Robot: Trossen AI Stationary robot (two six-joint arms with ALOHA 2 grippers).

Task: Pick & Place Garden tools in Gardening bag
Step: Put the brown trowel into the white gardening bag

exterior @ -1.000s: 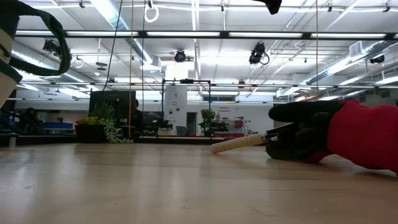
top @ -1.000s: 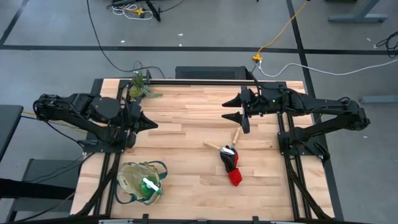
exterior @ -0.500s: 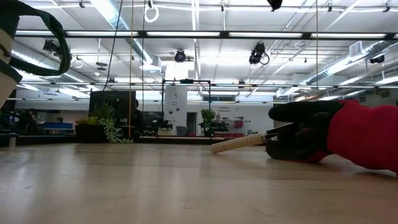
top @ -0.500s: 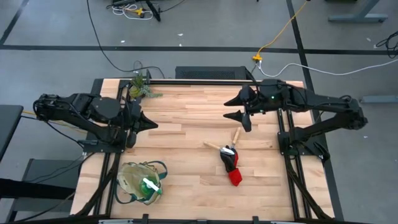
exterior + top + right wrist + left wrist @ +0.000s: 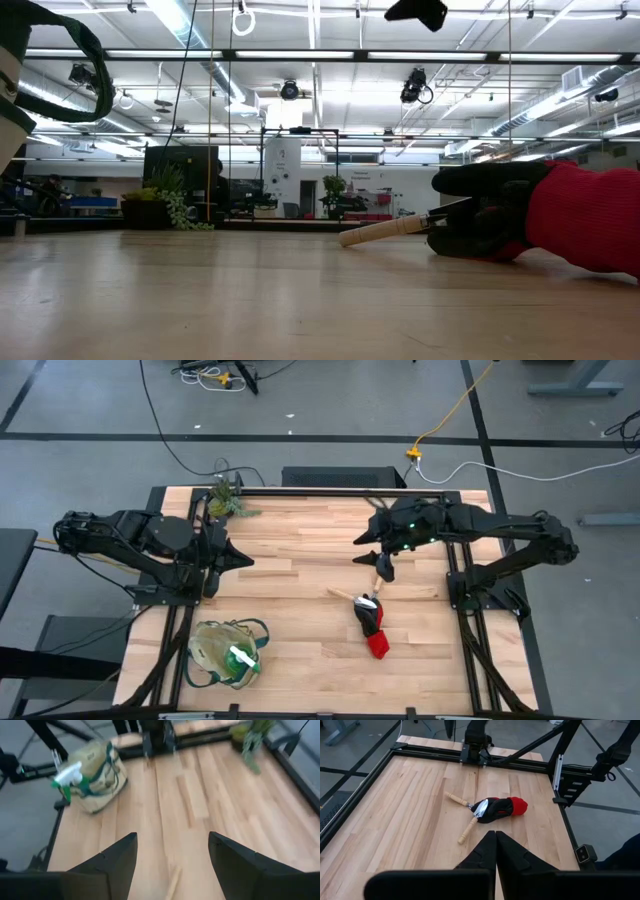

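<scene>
The step in hand looks like the reach for the next tool; the right gripper (image 5: pixel 372 548) hangs above the table (image 5: pixel 300 540) with its two fingers spread wide and nothing between them, just beside the far end of the wooden-handled tools (image 5: pixel 378 576). The left gripper (image 5: pixel 232 554) waits at the left side of the table, its fingers pressed together and empty.

The gardening bag (image 5: pixel 226 653) stands at the near left corner, a soft round beige fabric with dark green trim; the green spray item (image 5: pixel 240 660) with its white part already sticks out of it. The two slim tools lie crossed near the middle, with pale round wooden handles; their metal ends touch the glove bundle (image 5: pixel 372 628), which is thick, soft, black at one end and red at the other.

I judge that the next move calls for a descent over one handle, with the fingers across its thin round shaft; it may roll.
</scene>
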